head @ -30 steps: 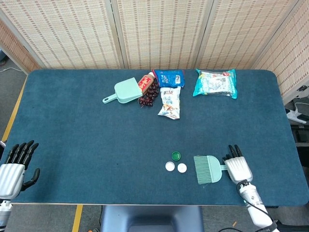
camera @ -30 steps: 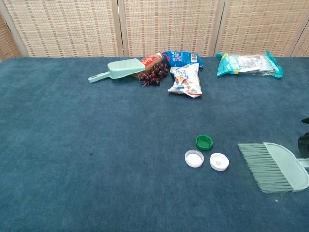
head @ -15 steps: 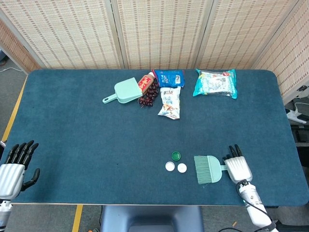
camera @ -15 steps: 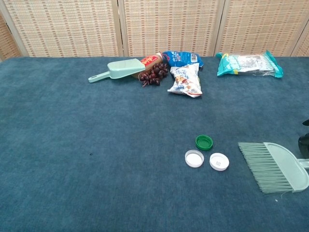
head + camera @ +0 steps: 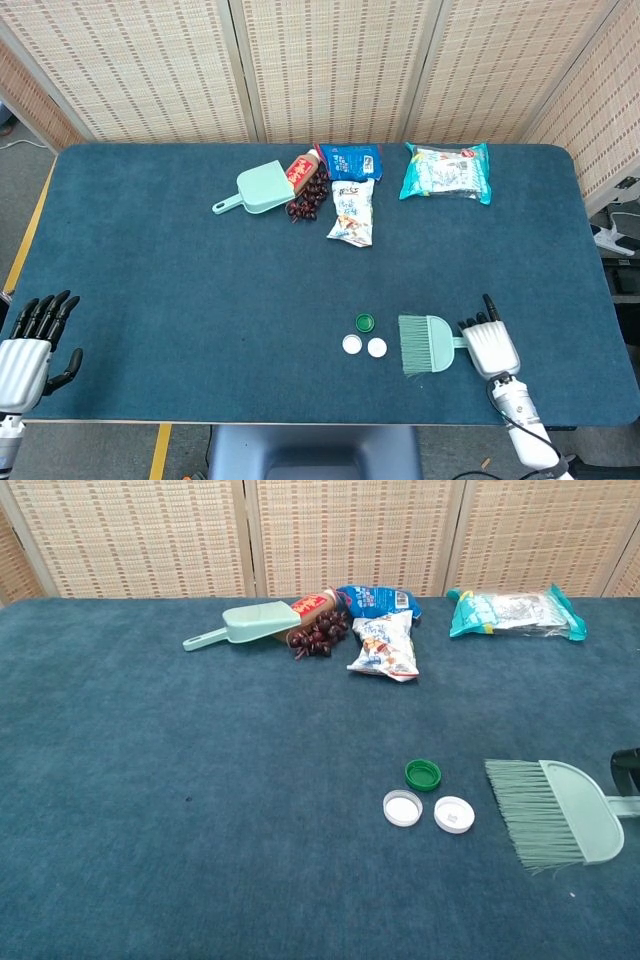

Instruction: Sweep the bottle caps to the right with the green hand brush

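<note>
Fingers (image 5: 486,318) of the right hand (image 5: 488,345) are seen from above laid over the handle of the green hand brush (image 5: 428,344); they grip it. The brush lies flat on the blue table (image 5: 150,270), bristles pointing left, just beside three bottle caps: a green cap (image 5: 365,322), and two white caps (image 5: 352,344) below it. At the near left corner, the left hand (image 5: 28,345) is shown holding nothing, fingers straight and apart. A green dustpan (image 5: 256,190), dark grapes (image 5: 308,203) and snack packets (image 5: 447,171) are set at the far side.

From the chest view, the brush (image 5: 558,813) is seen right of the caps (image 5: 423,774), apart from them. Only a dark edge of the right hand (image 5: 627,767) is shown.
</note>
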{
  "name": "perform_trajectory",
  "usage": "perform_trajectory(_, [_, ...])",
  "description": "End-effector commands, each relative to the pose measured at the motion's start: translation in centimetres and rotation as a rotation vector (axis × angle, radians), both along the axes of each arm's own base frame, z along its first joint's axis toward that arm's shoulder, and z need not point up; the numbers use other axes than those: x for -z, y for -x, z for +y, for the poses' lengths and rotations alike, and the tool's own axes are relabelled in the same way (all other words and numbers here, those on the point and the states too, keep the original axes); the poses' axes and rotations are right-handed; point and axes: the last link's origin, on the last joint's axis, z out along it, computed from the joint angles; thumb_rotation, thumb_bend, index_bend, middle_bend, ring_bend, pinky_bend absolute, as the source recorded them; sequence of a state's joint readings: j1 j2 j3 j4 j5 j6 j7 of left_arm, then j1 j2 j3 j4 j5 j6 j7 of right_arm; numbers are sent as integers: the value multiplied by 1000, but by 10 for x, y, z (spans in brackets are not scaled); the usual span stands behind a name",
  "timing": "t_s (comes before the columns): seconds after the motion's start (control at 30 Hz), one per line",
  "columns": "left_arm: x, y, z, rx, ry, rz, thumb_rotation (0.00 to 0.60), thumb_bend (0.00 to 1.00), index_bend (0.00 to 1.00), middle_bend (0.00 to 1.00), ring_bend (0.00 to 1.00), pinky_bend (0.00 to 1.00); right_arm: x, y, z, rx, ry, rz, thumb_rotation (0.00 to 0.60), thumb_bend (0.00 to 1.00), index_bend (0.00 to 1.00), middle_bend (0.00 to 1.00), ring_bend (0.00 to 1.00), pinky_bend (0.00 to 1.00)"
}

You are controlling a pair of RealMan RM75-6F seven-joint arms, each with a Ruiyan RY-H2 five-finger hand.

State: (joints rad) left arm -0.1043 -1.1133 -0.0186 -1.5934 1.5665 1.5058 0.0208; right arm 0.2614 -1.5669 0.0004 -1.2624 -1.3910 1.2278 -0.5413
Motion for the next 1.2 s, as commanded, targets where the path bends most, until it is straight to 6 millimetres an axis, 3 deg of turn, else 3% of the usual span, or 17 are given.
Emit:
perform_trajectory(0.03, [0,0,0,1,-1,0,600,457,0,0,0,8,1,0,1,-23,-8,8,600,499,919,834,502,41])
perform_trajectory(0.33, [-1,1,-1,-1,-5,-1,600,458,0,0,0,8,-9,-5,4,-58,-9,-25,600,531,941,867,572,66])
perform_trajectory(0.47, [-2,2,0,-10,-8,-1,600,458,0,0,0,8,-33,-9,8,-87,54,-71,600,532,941,870,579,150])
perform_trajectory(0.63, [-1,2,1,-9,-7,3,600,458,0,0,0,8,-66,-19,9,-131,112,-66,600,532,942,870,579,157])
perform_trajectory(0.73, [0,1,1,-8,-8,4,600,458,0,0,0,8,-81,-38,10,-188,113,-32,600,532,941,870,579,157])
perform_trajectory(0.87, [1,1,1,-9,-8,7,600,458,0,0,0,8,-87,-79,11,-289,95,81,600,532,941,870,579,157])
perform_trajectory(1.0, [-1,1,0,-7,-10,0,600,458,0,0,0,7,-78,-122,11,-367,65,194,600,532,941,870,579,157])
perform_trajectory(1.2, [-5,1,0,-3,-11,-27,600,458,0,0,0,8,-48,-178,6,-440,49,360,600,532,942,870,579,157])
